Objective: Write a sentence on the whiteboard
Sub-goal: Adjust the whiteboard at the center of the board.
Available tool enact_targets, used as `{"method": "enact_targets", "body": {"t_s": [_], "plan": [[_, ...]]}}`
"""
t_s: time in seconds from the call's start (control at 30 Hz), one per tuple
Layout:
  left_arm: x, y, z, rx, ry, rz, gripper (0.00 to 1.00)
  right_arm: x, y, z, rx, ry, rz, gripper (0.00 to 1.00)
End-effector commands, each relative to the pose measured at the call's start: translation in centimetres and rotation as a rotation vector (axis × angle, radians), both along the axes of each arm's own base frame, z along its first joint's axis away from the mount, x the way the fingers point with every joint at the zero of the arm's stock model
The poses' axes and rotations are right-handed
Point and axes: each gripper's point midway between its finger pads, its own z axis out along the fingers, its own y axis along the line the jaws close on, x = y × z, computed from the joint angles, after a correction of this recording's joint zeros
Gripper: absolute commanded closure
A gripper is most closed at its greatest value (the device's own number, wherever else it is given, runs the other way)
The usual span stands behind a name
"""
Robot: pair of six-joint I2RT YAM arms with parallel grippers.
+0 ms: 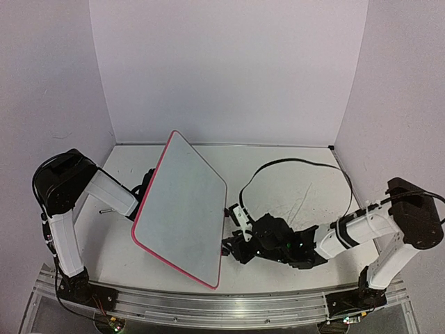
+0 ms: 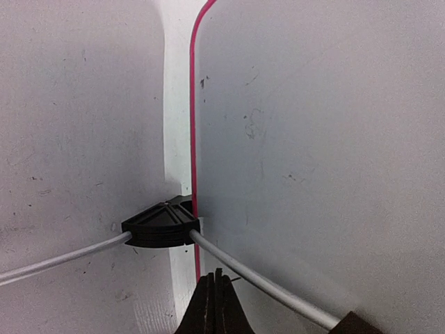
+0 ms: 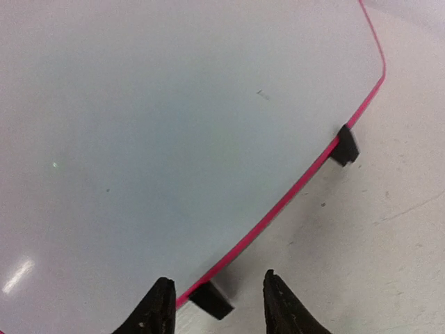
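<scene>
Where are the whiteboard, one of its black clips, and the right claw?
Whiteboard (image 1: 184,209): top view, middle of its face.
Black clip (image 3: 345,146): right wrist view, the clip's body.
Right claw (image 3: 218,282): right wrist view, midway between its fingertips.

Plain matt white back wall panel (image 1: 229,69) closes the far side; matching white side panels stand at the left (image 1: 49,83) and at the right (image 1: 403,90); between them lies an off-white tabletop (image 1: 299,181), scuffed and marked with thin dark scribbles; a ribbed aluminium rail (image 1: 222,306) runs along its near edge; the light is soft and even.
</scene>
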Motion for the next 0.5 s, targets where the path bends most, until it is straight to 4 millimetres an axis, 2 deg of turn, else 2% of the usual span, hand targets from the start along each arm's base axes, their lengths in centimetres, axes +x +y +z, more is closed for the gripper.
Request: {"method": "enact_targets", "body": {"t_s": [0.0,0.03,0.1,0.17,0.37,0.47], "plan": [[0.2,0.2,1.4,0.015,-0.072,-0.015,0.96,4.2,-2.6,2.5,-0.055,-0.049,-0.036,0.45],[0.2,0.3,1.3,0.022,-0.071,-0.013,0.95,5.1,-3.0,2.6,-0.062,-0.047,-0.027,0.41],[0.3,0.6,1.3,0.036,-0.078,-0.004,0.92,7.7,-4.4,1.4,-0.130,-0.024,-0.048,0.40],[0.4,1.0,1.4,0.049,-0.086,0.004,0.89,9.0,-4.7,0.3,-0.185,-0.015,-0.015,0.38],[1.2,2.3,1.7,0.085,-0.103,0.035,0.80,10.3,-1.9,-1.9,-0.296,-0.048,0.200,0.37],[1.4,2.0,1.6,0.083,-0.099,0.024,0.79,11.1,-0.2,-2.9,-0.326,-0.055,0.262,0.39]]}}
